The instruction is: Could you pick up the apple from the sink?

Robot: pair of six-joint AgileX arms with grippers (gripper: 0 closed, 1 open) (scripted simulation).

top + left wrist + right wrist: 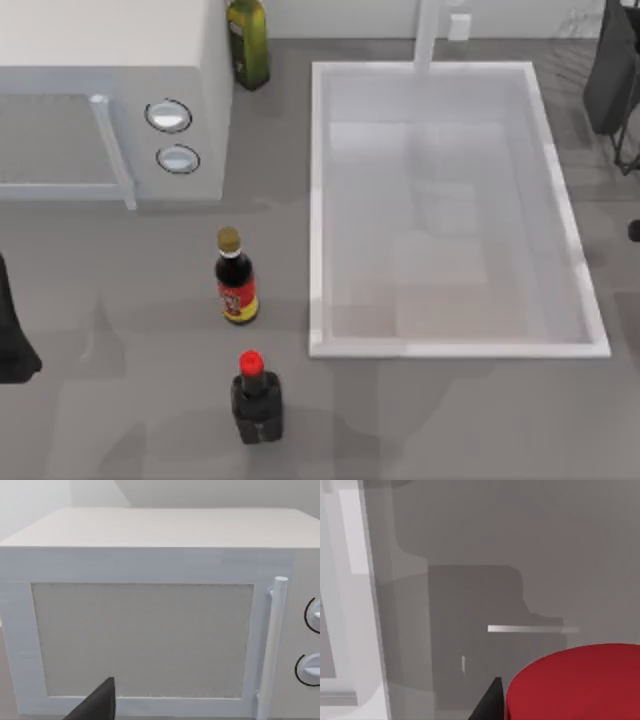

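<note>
The white sink [450,348] fills the right half of the table, with its pale grey bottom bare and its faucet post [428,35] at the far short side. The bright-red apple [580,680] looms close in the right wrist view, over the grey table just outside the sink's rim [350,540]. My right gripper [560,700] is shut on it, with one dark finger [487,705] beside the apple. My right arm [612,70] is at the table's far right edge. My left gripper [12,340] stays parked at the left edge, facing the microwave.
A white microwave [110,100] with two round dials stands at the back left, an olive-green bottle [248,40] beside it. A dark sauce bottle with a gold cap [236,277] and a dark bottle with a red cap [256,398] stand left of the sink.
</note>
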